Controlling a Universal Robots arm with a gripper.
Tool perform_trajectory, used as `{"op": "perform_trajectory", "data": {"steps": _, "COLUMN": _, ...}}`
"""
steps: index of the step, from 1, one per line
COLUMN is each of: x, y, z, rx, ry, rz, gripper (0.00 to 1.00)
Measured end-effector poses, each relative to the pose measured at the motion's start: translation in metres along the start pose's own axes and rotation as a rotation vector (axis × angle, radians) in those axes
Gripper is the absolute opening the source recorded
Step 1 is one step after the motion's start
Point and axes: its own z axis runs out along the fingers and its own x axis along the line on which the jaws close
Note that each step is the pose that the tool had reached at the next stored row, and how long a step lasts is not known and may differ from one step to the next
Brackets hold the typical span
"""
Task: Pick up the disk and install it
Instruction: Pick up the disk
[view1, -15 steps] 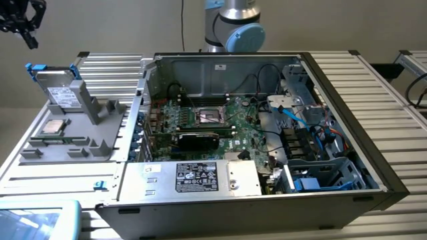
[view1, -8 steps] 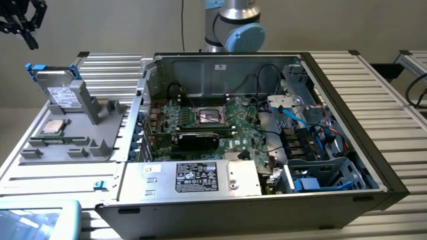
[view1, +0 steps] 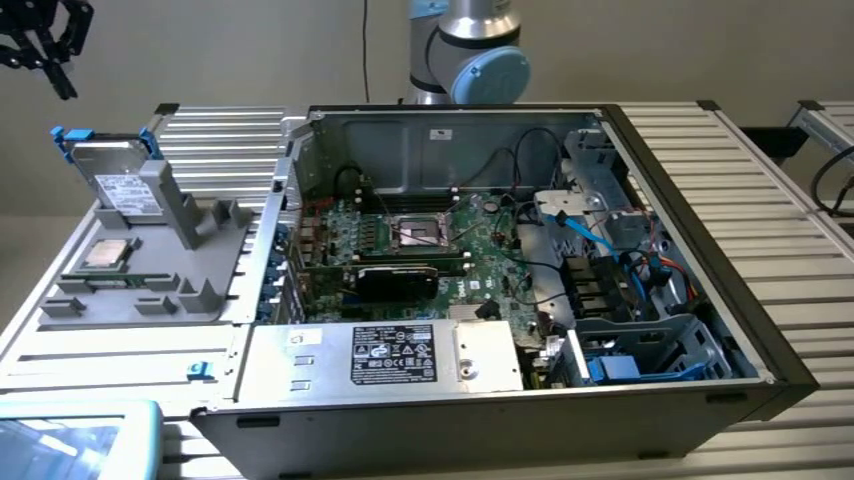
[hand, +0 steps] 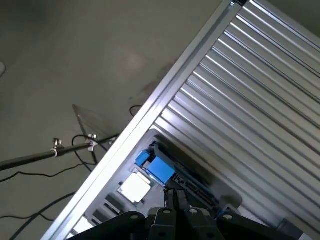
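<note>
Robotics lab — opened computer case (view1: 400, 140) on ribbed aluminium bench (view1: 747, 170), robot arm (view1: 474, 60) behind

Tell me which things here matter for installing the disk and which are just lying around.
For the job: disk, upright in the grey holder; gripper, shut, clear of it; open computer case.
Lying about: CPU chip on the holder; silver box with black label.
</note>
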Motion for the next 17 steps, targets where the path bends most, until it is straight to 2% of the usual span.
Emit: {"op": "perform_trajectory", "data": {"steps": 17, "x": 0.0, "y": 0.0, "z": 0.0, "rx": 0.0048, "ry": 0.0126, "rz": -0.308, "gripper": 0.11}}
